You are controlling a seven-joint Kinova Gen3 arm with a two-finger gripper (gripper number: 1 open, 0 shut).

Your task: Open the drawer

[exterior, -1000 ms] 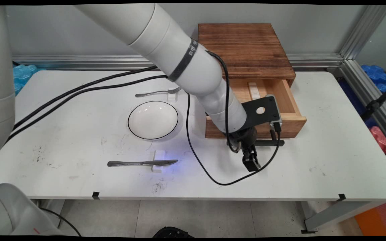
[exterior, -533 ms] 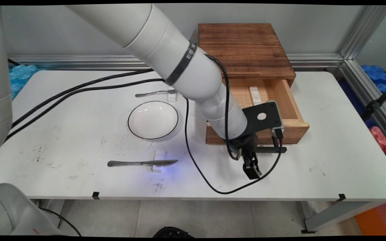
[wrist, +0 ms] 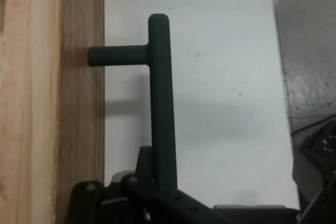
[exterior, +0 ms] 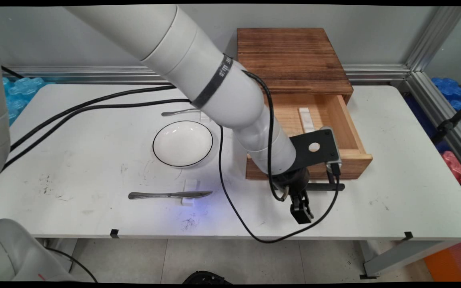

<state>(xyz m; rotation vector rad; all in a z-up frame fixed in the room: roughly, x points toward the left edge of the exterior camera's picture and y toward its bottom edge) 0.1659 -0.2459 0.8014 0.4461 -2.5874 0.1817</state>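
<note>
The arm (exterior: 198, 72) is made of thick, glossy white tubular links that narrow in steps toward the wrist. A black band (exterior: 213, 82) with small pale lettering rings the widest link above the hand (exterior: 301, 214). Just above the hand, a flat black bracket (exterior: 314, 149) with one round hole sticks out sideways and carries a small grey camera block (exterior: 334, 150). Black cables (exterior: 230, 192) run along the links and droop in a loop beside the hand. The hand itself is matte black, built of short pinned linkage bars (wrist: 157, 203) with visible round pivots.
</note>
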